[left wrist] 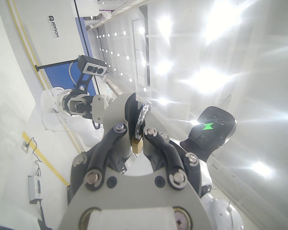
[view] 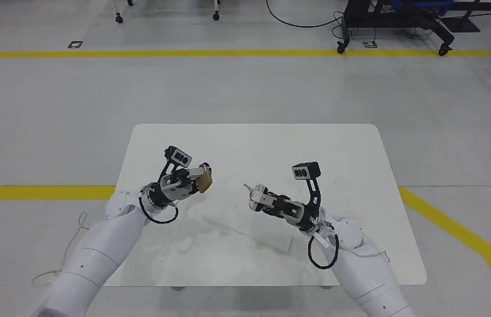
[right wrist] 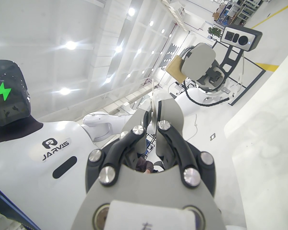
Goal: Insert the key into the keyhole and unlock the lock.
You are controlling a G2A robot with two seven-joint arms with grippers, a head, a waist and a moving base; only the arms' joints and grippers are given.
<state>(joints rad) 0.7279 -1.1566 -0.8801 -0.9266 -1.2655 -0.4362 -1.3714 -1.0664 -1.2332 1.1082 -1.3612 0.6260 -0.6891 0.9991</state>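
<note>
Above the white table (view: 253, 143), my left gripper (view: 196, 182) is shut on a brass padlock (view: 205, 181). In the left wrist view the lock's shiny shackle sits between the fingers (left wrist: 115, 111) and its brass body pokes out beside them. My right gripper (view: 257, 198) is shut on a thin silver key (view: 249, 189), whose blade (right wrist: 154, 104) stands edge-on between the pads. The key tip points toward the padlock (right wrist: 174, 71), with a gap between them. Both are held in the air over the table's middle.
The tabletop under the arms is bare white. Yellow floor lines (view: 230, 54) run behind and beside the table, and a dark wheeled stand (view: 396, 24) is at the back right of the room.
</note>
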